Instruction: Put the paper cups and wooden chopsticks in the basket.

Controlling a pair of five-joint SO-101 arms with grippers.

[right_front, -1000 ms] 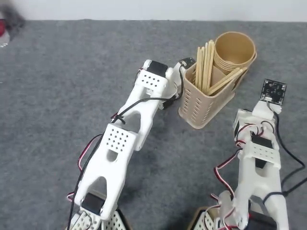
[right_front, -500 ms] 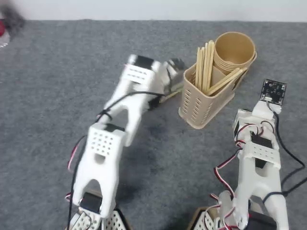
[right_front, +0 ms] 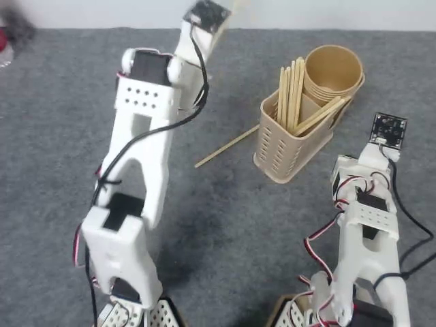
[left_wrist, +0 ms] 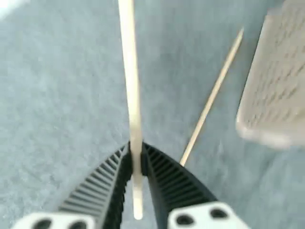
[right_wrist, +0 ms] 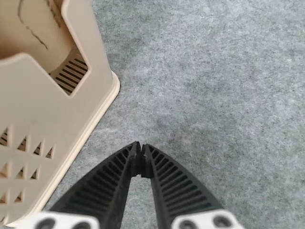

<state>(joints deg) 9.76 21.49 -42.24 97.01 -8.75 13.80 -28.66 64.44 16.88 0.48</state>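
Observation:
My left gripper (left_wrist: 137,160) is shut on a wooden chopstick (left_wrist: 129,76) and held high over the carpet, left of the basket; the left arm's wrist (right_front: 204,15) is near the far edge. A second chopstick (right_front: 228,146) (left_wrist: 212,98) lies on the carpet, its tip next to the basket. The tan slotted basket (right_front: 281,158) (left_wrist: 279,90) holds several chopsticks (right_front: 291,92) and stacked paper cups (right_front: 332,68). My right gripper (right_wrist: 140,155) is shut on nothing, low over the carpet beside the basket's wall (right_wrist: 33,119), with a paper cup (right_wrist: 33,26) showing inside.
Grey carpet covers the table. The right arm (right_front: 368,218) stands just right of the basket. A small red and grey object (right_front: 7,37) sits at the far left corner. Open carpet stretches left of the loose chopstick.
The left arm rose from beside the basket and swung toward the far side with a chopstick in its gripper, uncovering the one on the carpet. The right arm stayed still.

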